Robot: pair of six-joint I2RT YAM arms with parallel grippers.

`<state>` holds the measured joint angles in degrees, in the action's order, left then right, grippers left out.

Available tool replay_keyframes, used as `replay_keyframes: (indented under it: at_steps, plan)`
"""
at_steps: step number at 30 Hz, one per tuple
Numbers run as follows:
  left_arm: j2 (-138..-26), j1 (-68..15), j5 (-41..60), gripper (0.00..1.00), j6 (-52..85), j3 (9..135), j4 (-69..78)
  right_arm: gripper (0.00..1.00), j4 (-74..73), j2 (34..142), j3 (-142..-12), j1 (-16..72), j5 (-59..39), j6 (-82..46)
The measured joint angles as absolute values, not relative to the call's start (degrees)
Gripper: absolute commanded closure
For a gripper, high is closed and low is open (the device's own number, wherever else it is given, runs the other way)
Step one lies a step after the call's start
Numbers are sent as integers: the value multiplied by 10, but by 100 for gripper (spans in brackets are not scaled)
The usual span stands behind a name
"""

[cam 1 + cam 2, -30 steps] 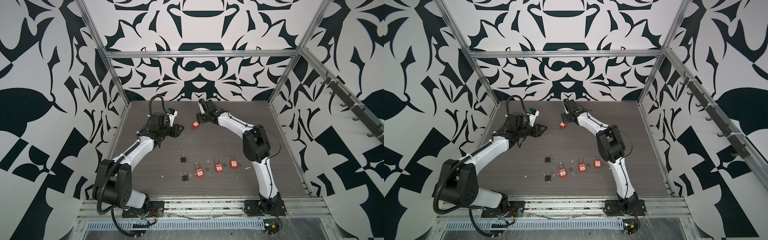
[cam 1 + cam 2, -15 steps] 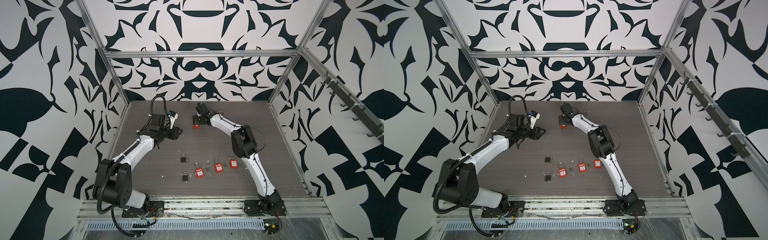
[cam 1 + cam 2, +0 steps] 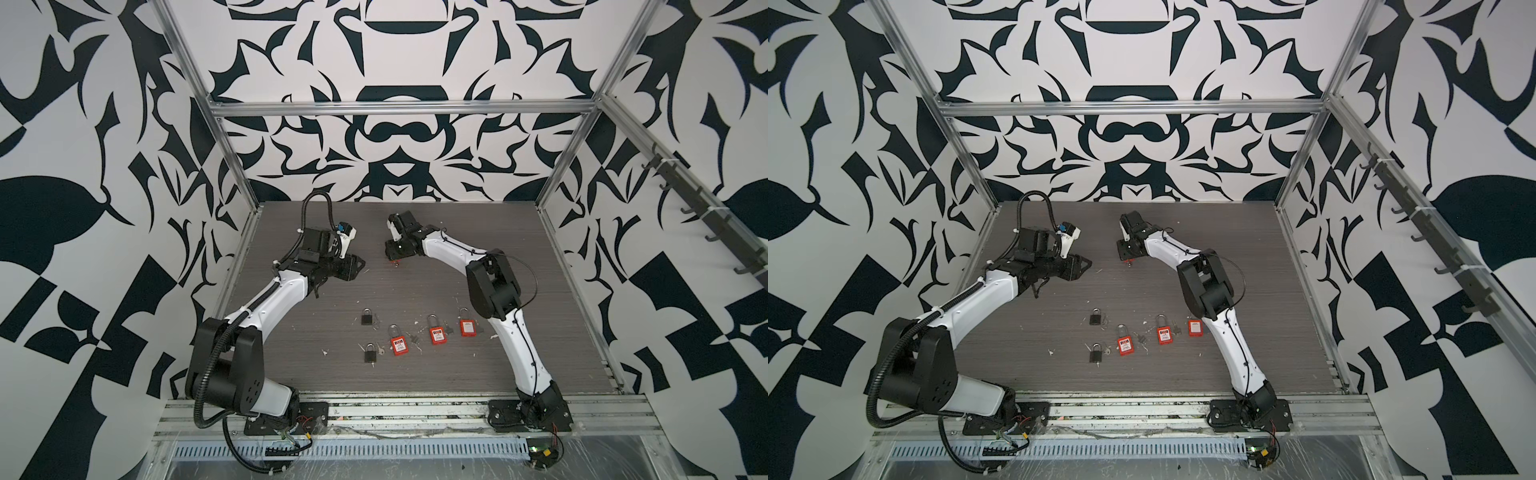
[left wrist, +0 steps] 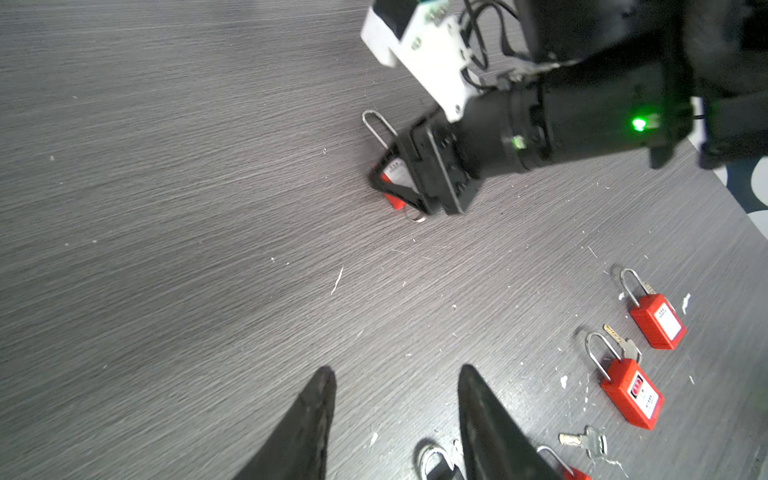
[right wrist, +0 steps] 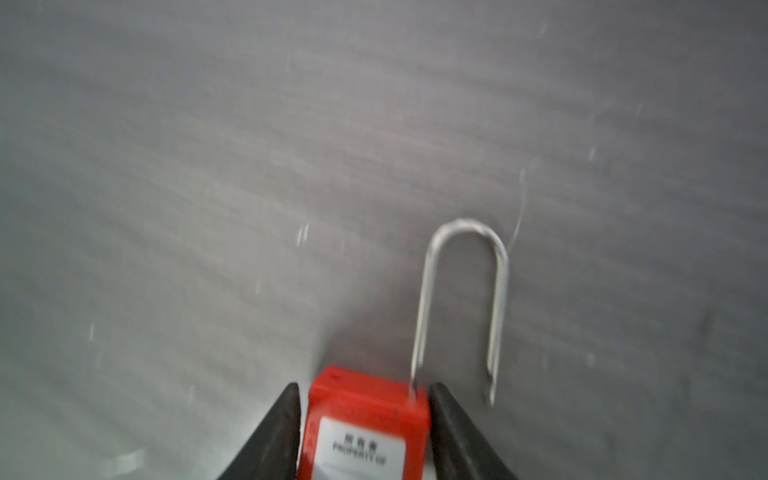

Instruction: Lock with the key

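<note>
My right fingers (image 5: 278,432) are clamped on the body of the red padlock (image 5: 365,415), bottom centre of the right wrist view, its shackle (image 5: 465,226) swung open. My left fingers (image 4: 307,415) stand apart, empty, over the tabletop (image 4: 166,208). I judge this the grasp step; next, press the shackle home and turn the key.

1. My bench (image 3: 457,374) is dark grey and wood-grained, flecked with small white scraps.
2. Near its middle lie the far black padlock (image 3: 367,318) and the near black padlock (image 3: 369,354).
3. To their right, flat in a row, lie the left red padlock (image 3: 398,344), the middle red padlock (image 3: 435,333) and the right red padlock (image 3: 467,326).
4. One key (image 4: 588,442) lies between the left and middle ones, and another key (image 4: 623,340) lies between the middle and right ones.
5. At the far middle, a fourth red padlock (image 5: 365,424), its shackle open, sits gripped in my right claw (image 5: 361,390). I cannot tell whether it rests on the bench.
</note>
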<state>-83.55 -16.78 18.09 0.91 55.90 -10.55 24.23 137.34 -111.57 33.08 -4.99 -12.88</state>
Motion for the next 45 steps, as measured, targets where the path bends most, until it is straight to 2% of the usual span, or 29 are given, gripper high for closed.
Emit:
replay_keyframes:
  at_steps: [2, 9, 14, 21, 32, 45]
  plan:
    - [-835, -168, 182, 50, 12, 557, -105, 48, 244, 1349, -1081, 331, -68, -102]
    - [-820, -171, 183, 50, 15, 543, -107, 35, 244, 1270, -987, 331, -105, -32]
    - [-817, -177, 182, 50, 17, 542, -107, 32, 230, 1254, -984, 331, -91, -49]
    - [-815, -192, 180, 50, 17, 540, -107, 32, 229, 1289, -1014, 336, -56, -112]
    - [-797, -201, 170, 50, 20, 532, -107, 42, 235, 1331, -1043, 362, -1, -149]
    - [-797, -212, 162, 50, 21, 529, -107, 56, 236, 1340, -1055, 373, 17, -122]
